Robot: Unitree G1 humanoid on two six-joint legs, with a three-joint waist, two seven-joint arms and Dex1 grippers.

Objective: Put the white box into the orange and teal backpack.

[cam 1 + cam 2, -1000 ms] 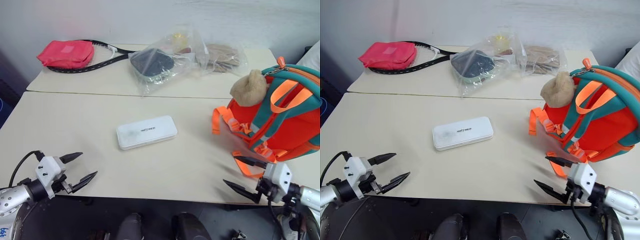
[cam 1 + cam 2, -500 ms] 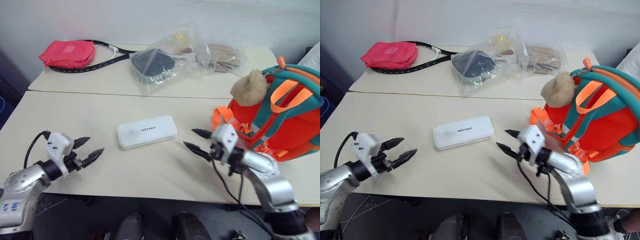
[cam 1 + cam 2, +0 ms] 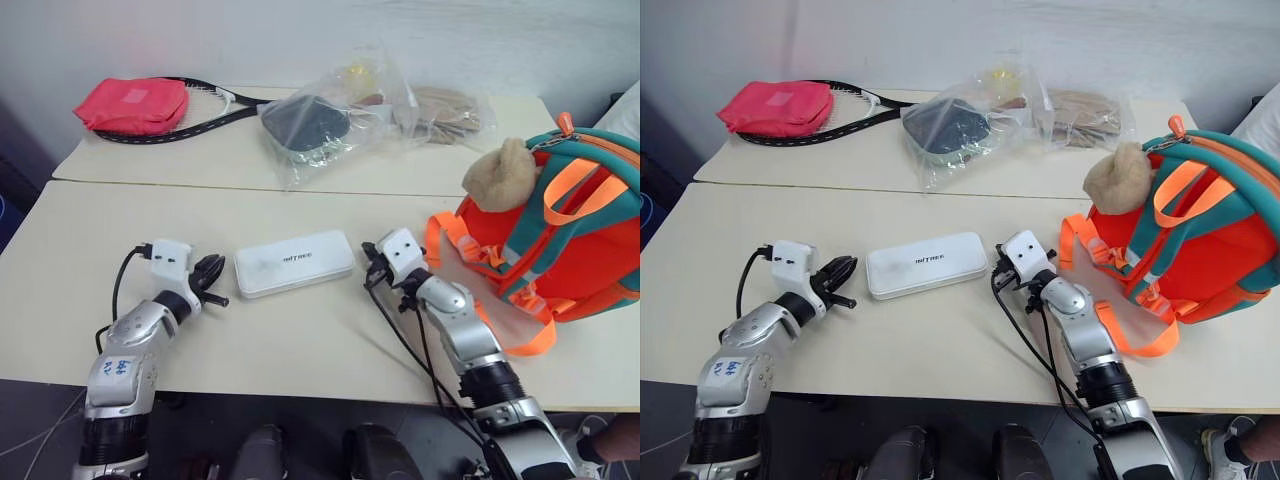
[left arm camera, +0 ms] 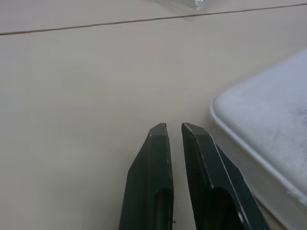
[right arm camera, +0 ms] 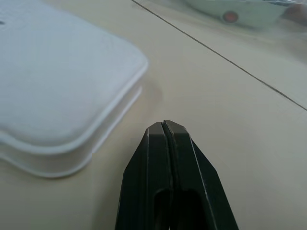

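Observation:
The white box (image 3: 294,263) lies flat in the middle of the near table, dark lettering on its lid. My left gripper (image 3: 214,283) is shut and empty just off the box's left end, its tips a short gap from the case (image 4: 268,143). My right gripper (image 3: 368,272) is shut and empty just off the box's right end, beside the rounded corner (image 5: 62,91). The orange and teal backpack (image 3: 560,230) stands upright at the table's right side, a tan plush head (image 3: 499,172) at its top and orange straps (image 3: 520,335) trailing onto the table.
On the far table lie a red pouch (image 3: 133,104) over a black racket (image 3: 205,112), a clear plastic bag (image 3: 335,118) with dark items, and a tan bundle (image 3: 447,112). A seam (image 3: 250,190) runs between the two tables. Cables trail from both wrists.
Both arms came forward and inward from the table's front edge to either end of the white box. Both grippers went from open to shut.

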